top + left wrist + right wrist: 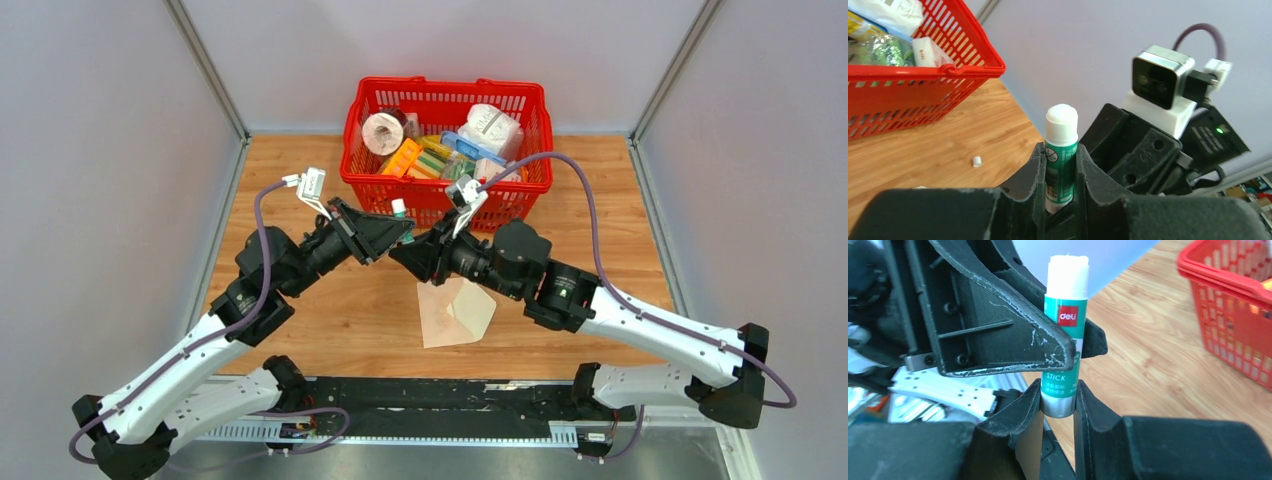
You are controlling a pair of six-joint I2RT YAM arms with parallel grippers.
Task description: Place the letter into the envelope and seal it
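Above mid-surface, left pincer (1061,156) is clamped on glue stick (1066,315) body and right pincer (1058,391) closed on its base, prob. to twist glue up for sealing. Envelope (440,320) lies twd near edge; letter can't be told apart.

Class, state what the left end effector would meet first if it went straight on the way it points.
Probably the right end effector, directly ahead and seemingly very close; it too grips the glue stick.

red plastic basket (515,195): on wooden table (330,300) | green-and-white glue stick (398,208): just before basket | tan paper envelope (455,312): on table, well before basket
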